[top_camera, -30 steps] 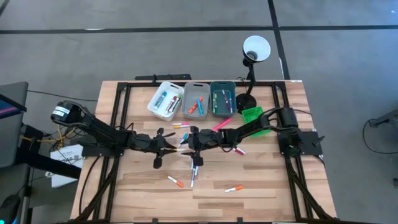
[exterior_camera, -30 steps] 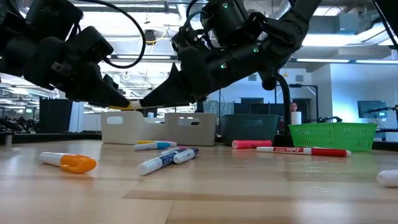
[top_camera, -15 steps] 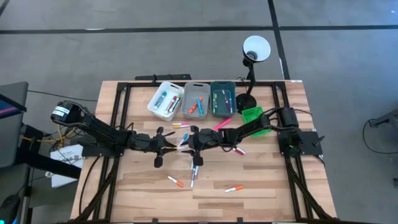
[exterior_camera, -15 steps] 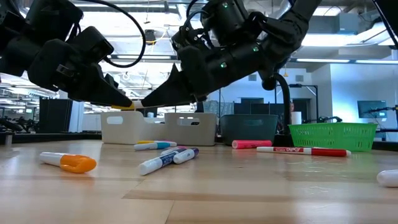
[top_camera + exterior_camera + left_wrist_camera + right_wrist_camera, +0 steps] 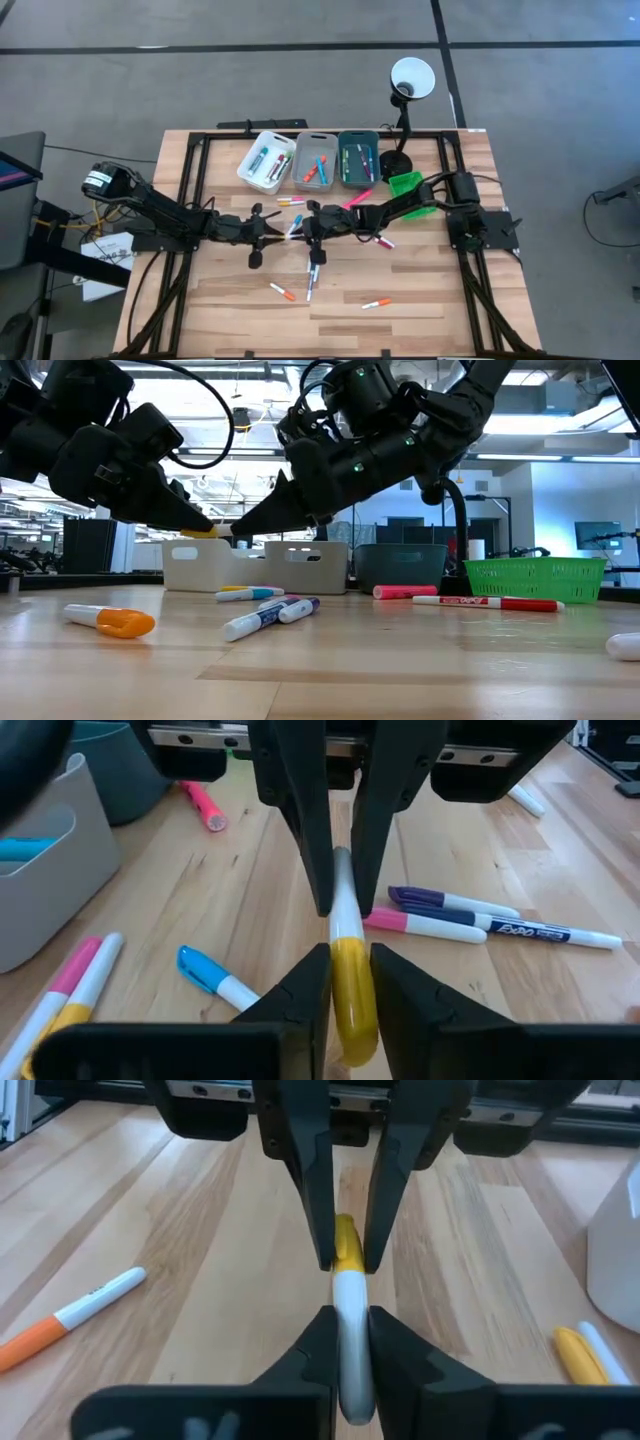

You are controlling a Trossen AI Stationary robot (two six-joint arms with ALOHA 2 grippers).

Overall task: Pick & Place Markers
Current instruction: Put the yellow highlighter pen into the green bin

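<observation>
Since the earlier frame, little has shifted: both arms stand where they stood above mid-table, and the one visible change is that the right gripper [image 5: 240,528] has drawn its fingers together onto the white barrel of the yellow-capped marker [image 5: 347,955].

Left gripper [image 5: 208,528] is clamped on the yellow cap end of the same marker. The two grippers meet tip to tip, with the marker spanning between them and held clear of the table [image 5: 420,295]. From the right wrist view, the white end sits between the near fingers and the yellow end between the far ones.

Remaining markers lie as follows. An orange-capped marker [image 5: 110,619] rests on the wood nearest the low camera. A blue-capped marker [image 5: 255,622] and a purple-capped marker [image 5: 298,609] lie touching one another behind it. A pink marker [image 5: 404,592] and a red marker [image 5: 498,602] lie farther back, in front of the teal bin and the green basket [image 5: 536,578] respectively.

Along the far edge, the white bin [image 5: 267,161], grey bin [image 5: 316,160] and teal bin [image 5: 358,158] stand side by side, each holding several markers. A black desk lamp [image 5: 408,85] stands at the table's far right corner.
</observation>
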